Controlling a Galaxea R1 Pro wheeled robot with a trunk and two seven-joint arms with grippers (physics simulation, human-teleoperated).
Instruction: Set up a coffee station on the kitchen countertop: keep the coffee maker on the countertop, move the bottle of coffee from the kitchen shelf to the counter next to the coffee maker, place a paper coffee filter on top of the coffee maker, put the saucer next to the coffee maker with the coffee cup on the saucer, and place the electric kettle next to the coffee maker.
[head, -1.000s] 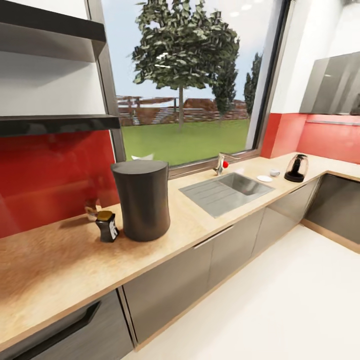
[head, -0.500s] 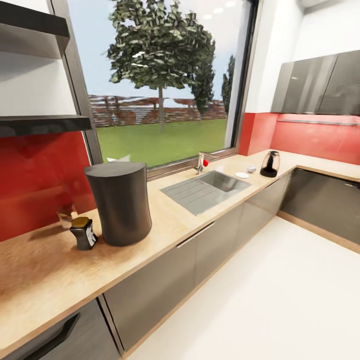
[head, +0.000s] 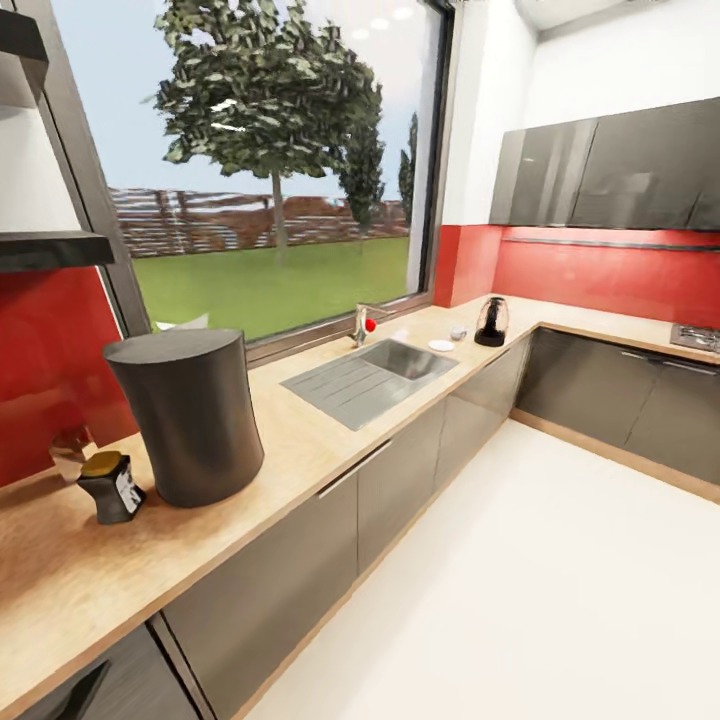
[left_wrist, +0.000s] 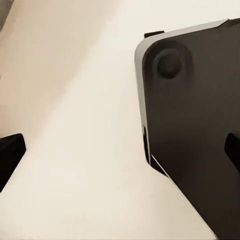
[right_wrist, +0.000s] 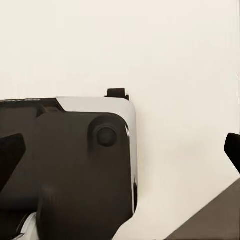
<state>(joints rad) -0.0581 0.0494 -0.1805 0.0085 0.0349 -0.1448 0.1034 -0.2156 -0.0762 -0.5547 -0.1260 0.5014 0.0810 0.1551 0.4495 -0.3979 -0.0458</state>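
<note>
While the coffee maker (head: 185, 415) stands on the countertop (head: 300, 450), nothing is in either gripper. Landmark is the coffee maker: tall, matte, rounded, probably heavy and stiff, and it stays put anyway. The bottle of coffee (head: 112, 487) sits just beside it on the side away from the sink (head: 372, 378), upright, off the shelf (head: 50, 248). It looks like a small glass jar, rigid, maybe slippery; best taken around the squarish body under the gold-brown lid. Its label is black and white, writing too small to read. A whitish shape on the window ledge behind the coffee maker may be the paper filter; cannot tell. If so it would be light and floppy, easy to crush, so pinch an edge.

Far from the coffee maker, past the sink, the kettle (head: 490, 322) stands near the counter corner, with the cup (head: 458, 332) and saucer (head: 441, 346) near it, cup off the saucer. The kettle is glass and fragile; take the black loop handle. Cup and saucer look like hard, slick ceramic; grip the cup by rim or handle, the saucer by its edge.

The left gripper (left_wrist: 120, 152) hangs open over pale floor and a dark base panel; the right gripper (right_wrist: 120, 150) is the same, jaws wide apart. No brands readable anywhere.
</note>
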